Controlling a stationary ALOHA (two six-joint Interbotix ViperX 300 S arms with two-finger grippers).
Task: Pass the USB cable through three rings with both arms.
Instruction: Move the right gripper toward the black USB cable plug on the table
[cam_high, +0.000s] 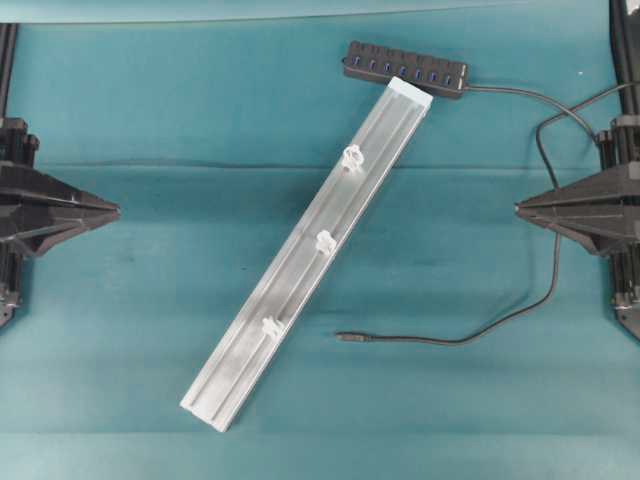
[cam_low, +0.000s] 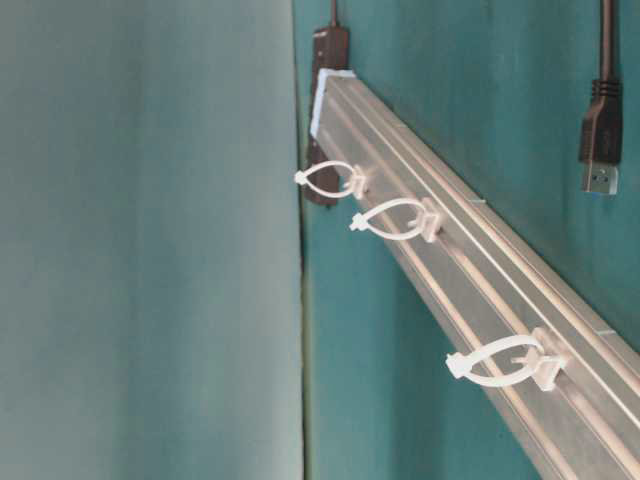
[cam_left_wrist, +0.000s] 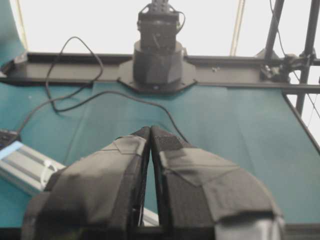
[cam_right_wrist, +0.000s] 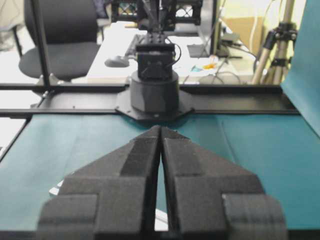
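Both arms are cut off at the overhead frame edges; only the pointed tips show. From the left wrist view the rail (cam_left_wrist: 25, 167) is mostly hidden behind the fingers. Left gripper (cam_high: 117, 210) and right gripper (cam_high: 517, 209): jaws pressed together, holding nothing, well apart from everything. USB cable (cam_high: 480, 333) lies on the teal cloth (cam_high: 150, 330), plug (cam_high: 350, 338) right of the rail, unthreaded. Three rings (cam_high: 325, 241) stand spaced along the rail.
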